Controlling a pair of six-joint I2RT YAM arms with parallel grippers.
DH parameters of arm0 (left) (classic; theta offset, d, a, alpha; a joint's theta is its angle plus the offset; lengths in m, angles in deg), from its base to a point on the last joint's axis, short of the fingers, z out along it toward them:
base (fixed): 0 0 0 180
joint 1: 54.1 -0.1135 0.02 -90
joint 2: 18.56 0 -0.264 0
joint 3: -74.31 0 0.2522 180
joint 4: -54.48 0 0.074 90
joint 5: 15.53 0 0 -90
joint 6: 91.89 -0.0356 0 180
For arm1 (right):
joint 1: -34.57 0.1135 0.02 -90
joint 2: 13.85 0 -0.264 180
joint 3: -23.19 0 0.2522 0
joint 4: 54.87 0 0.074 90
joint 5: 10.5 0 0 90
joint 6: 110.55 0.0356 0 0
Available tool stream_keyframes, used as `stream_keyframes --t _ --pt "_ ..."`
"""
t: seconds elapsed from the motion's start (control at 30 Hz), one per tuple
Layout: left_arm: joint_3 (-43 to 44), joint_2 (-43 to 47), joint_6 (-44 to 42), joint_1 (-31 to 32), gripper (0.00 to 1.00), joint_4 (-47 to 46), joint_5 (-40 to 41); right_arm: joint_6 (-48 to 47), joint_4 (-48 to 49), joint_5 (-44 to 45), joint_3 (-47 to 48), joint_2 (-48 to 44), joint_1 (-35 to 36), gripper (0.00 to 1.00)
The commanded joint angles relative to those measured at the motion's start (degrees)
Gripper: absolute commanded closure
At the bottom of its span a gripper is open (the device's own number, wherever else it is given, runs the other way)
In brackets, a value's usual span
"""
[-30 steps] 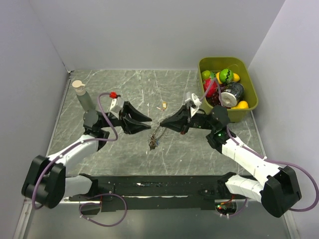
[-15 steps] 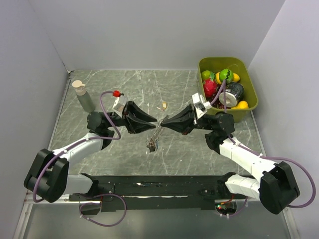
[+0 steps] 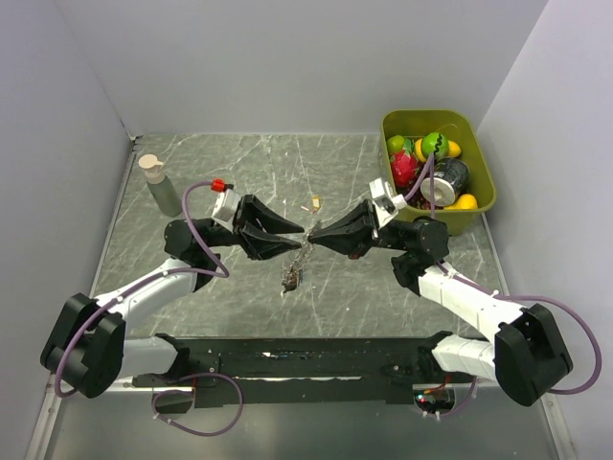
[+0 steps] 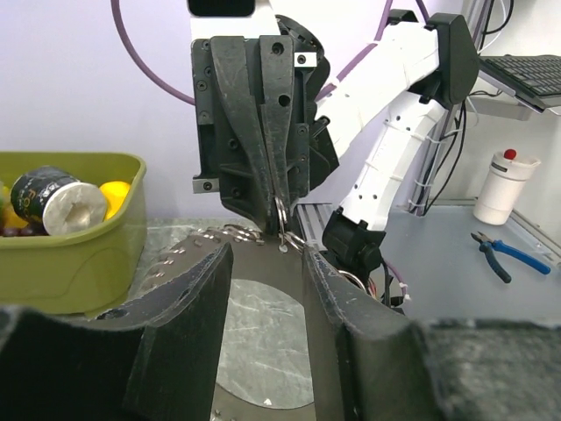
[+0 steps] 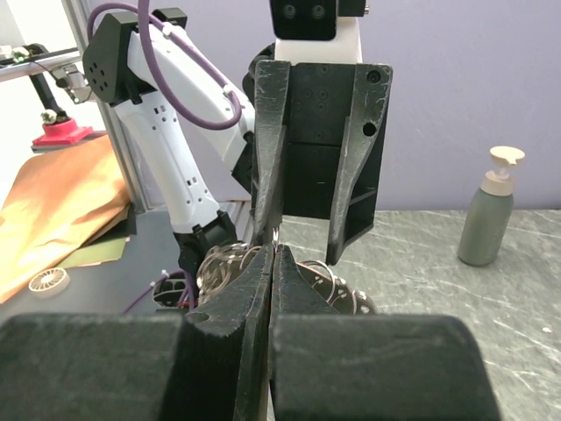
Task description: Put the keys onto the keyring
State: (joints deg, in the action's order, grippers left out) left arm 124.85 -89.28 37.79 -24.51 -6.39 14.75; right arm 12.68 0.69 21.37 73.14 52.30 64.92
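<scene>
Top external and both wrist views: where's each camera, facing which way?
Top external: above and behind the bases, looking down at the table; shows both arms, left claw and right claw tip to tip.
Left wrist: on the left arm, facing the right claw; own fingers below.
Right wrist: on the right arm, facing the left claw; own shut fingers below.
Shared: both wrist views show the keyring.

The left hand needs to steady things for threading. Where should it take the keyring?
Probably on the thin wire just below the right hand, coming in level from the left. The keyring hangs from that shut hand, its rings and wide studded band right at and just below the fingertips.
</scene>
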Motion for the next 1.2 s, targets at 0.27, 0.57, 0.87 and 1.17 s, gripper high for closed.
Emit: stream_keyframes --t 0.27,0.57,0.87,1.17 --pt "4.2 -2.0 -3.5 3.0 0.63 -9.0 0.7 -2.4 2.8 2.8 -0.2 -1.8 -0.1 1.0" --pt "5.9 -3.0 -7.3 4.4 0.89 -5.1 -0.6 -2.1 3.7 3.0 -0.5 -2.2 -0.1 1.0" --pt "7.6 -0.1 -15.9 5.1 0.99 7.7 0.2 -3.3 0.0 2.2 -0.5 -2.7 -0.1 1.0" --pt "14.6 5.1 -38.3 6.5 0.99 43.1 1.7 -14.4 -24.0 1.2 6.3 -4.5 -0.1 0.94"
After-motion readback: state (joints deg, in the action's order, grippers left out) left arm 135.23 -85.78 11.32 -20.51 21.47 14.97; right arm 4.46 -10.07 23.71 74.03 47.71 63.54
